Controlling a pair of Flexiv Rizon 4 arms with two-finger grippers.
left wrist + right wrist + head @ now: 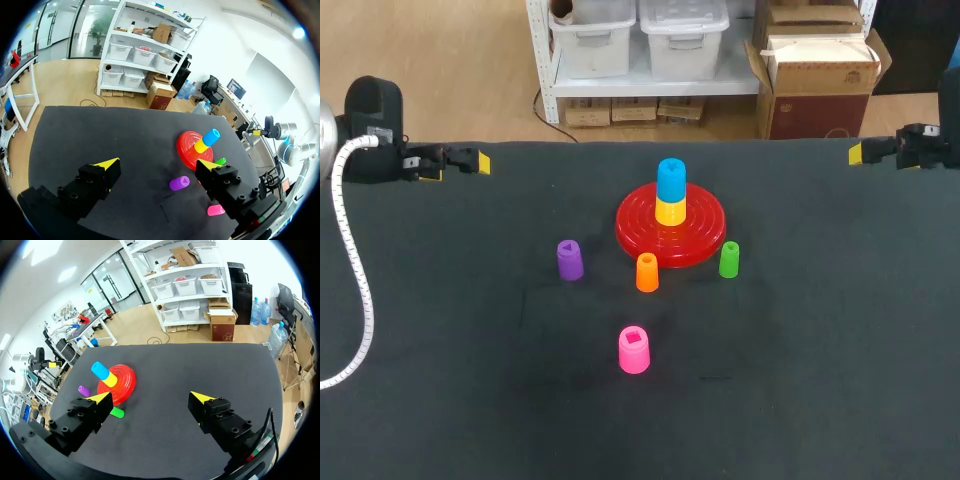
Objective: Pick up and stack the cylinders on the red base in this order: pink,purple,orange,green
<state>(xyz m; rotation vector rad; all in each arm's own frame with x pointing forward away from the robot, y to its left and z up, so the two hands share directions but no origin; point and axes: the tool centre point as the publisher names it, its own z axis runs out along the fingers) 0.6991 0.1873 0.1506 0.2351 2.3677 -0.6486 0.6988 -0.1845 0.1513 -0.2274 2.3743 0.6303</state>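
The left gripper stands open, its 2 yellow-tipped fingers wide apart with nothing between them. Ahead of it and lower, on the black table, the purple cylinder lies in the gap between the fingers, closer to 1 of them. The pink cylinder shows beside that same finger, partly hidden by it, and the green cylinder peeks out just past its tip. Farther ahead sits the red base, carrying a yellow cylinder with a blue cylinder on top. The orange cylinder is hidden from this gripper's camera.

The right gripper is open too and holds nothing. The base lies ahead of 1 of its fingers, with the green cylinder just beside that finger's tip and the purple one beyond it.

From the head view, both arms hang over the table's far corners, the grippers well apart from all 4 loose cylinders, fingers pointing inward along the far edge.
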